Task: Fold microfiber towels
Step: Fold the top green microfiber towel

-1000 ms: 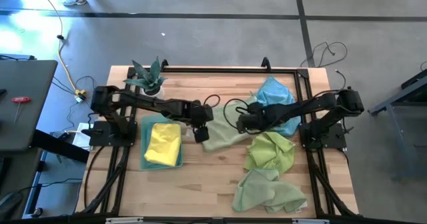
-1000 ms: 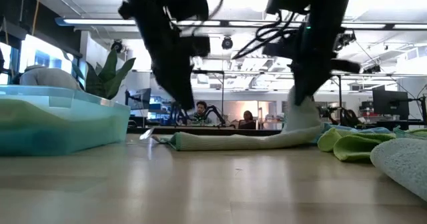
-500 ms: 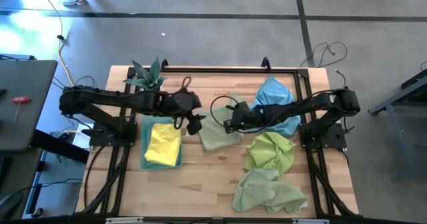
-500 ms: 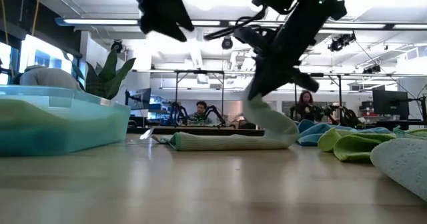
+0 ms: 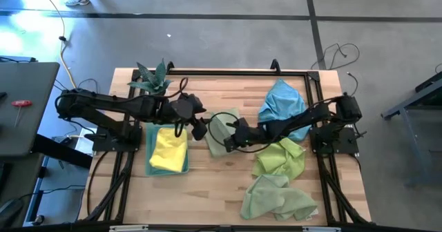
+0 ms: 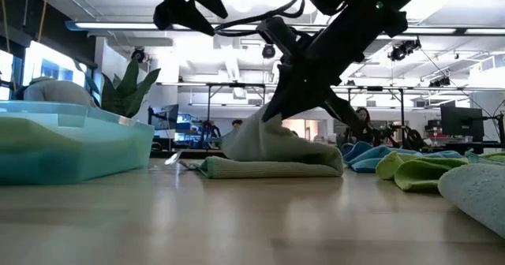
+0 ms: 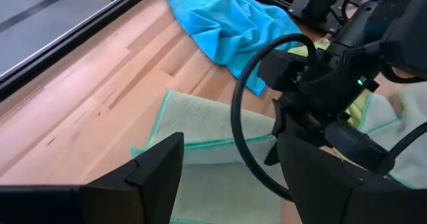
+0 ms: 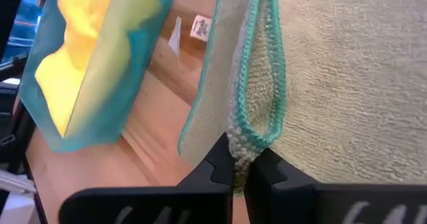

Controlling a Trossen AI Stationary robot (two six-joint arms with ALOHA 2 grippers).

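Folding pale green towel [image 5: 219, 130] mid-desk [image 5: 207, 184]: right end effector [image 5: 233, 139] clamped together on its teal-stitched corner, carried across so fabric doubles over itself beneath. Left end effector [image 5: 199, 128] just beside fold's far edge, fingers apart, holding nothing, probably clearing away. Versus a second ago: right reached much farther leftward, towel now doubling over instead of just lifted at one end. Blue towel [image 5: 283, 101] behind right arm.

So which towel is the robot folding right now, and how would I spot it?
Start at the blue bin holding the yellow towel near the table's left side. Just to its right lies the pale green towel with a teal edge, its corner pinched by the right gripper. Unlike the crumpled blue towel and green towels, it lies flat and half-folded.
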